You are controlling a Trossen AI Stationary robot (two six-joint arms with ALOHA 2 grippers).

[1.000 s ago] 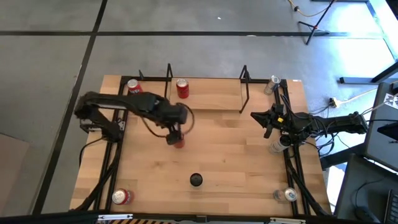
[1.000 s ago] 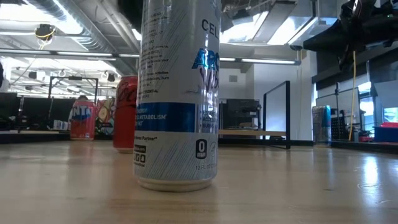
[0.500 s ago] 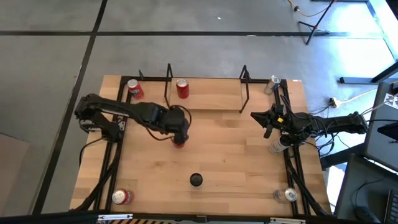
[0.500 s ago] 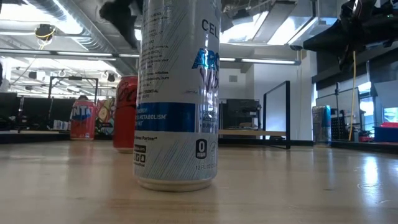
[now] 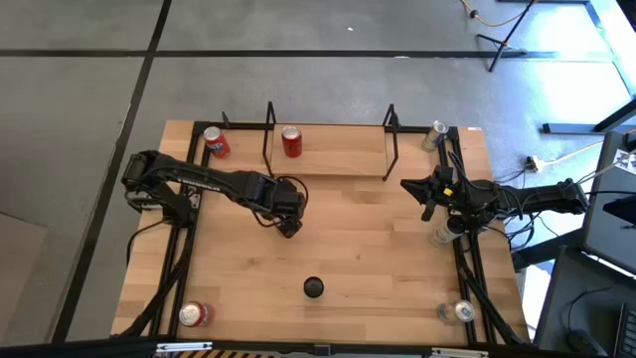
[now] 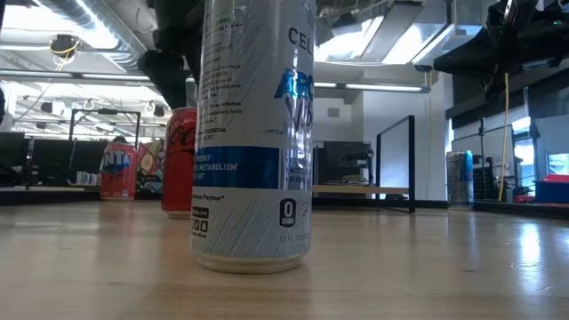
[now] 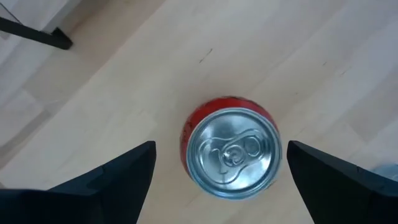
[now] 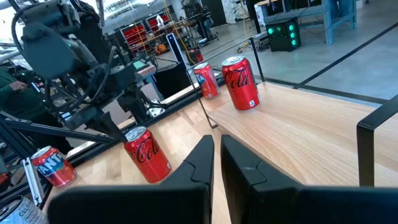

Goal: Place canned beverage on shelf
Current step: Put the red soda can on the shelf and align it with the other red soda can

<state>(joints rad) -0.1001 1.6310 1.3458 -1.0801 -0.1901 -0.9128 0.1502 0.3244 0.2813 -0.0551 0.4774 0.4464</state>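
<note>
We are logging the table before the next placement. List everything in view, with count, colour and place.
red cans: four, red; one on the shelf, one on the tabletop to the left of the shelf, one mid-table below the left gripper, one at the near left corner
silver cans: three, silver; along the right edge, at the far corner, by the right arm and at the near corner
tall can: one, white and blue; front centre
shelf: one, light wood with black wire ends; far edge of the table
table: one, light wood
left gripper: open, above the mid-table red can
right gripper: shut, empty, right side
</note>
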